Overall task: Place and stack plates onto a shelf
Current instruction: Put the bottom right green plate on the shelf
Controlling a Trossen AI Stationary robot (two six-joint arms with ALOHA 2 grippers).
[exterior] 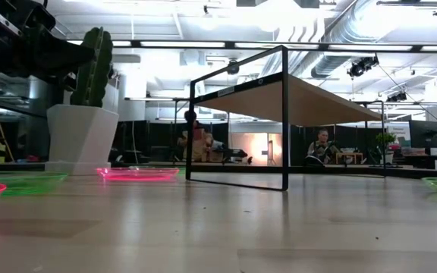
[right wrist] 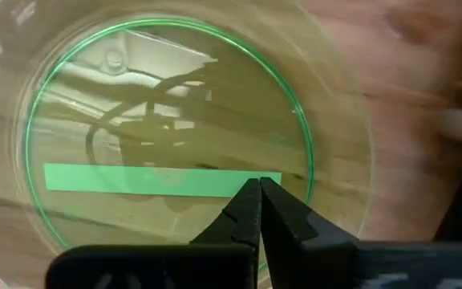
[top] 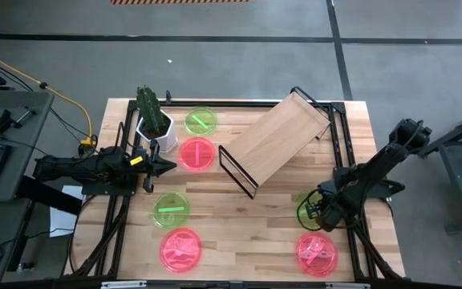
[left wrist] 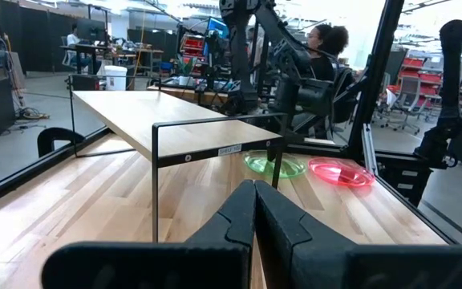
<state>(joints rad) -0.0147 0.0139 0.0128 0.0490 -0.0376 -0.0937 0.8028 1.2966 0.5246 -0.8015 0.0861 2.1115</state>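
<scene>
Six small plates lie flat on the table. Near the cactus are a green plate (top: 200,121) and a pink plate (top: 197,153). A green plate (top: 172,209) and a pink plate (top: 181,249) lie at the near left, and a pink plate (top: 318,253) at the near right. My right gripper (right wrist: 257,186) is shut and points down over the inside of the sixth plate, a green one (right wrist: 167,120), close to its green bar (right wrist: 135,178). The shelf (top: 279,138) stands slantwise mid-table on its black wire frame. My left gripper (top: 163,167) waits shut and level at the left. My right gripper points down with its shut fingertips (right wrist: 247,201) over the end of the green plate's bar (right wrist: 215,183), inside the rim. I cannot tell whether the tips touch the plate's floor or stand just above it. The plate lies flat on the table.
A white pot with a cactus (top: 155,120) stands at the far left beside two plates. The black frame rails (top: 343,152) run along the table's sides. Bare tabletop (top: 247,233) lies between the near plates. Beyond the table a person (left wrist: 327,44) sits in the room.
</scene>
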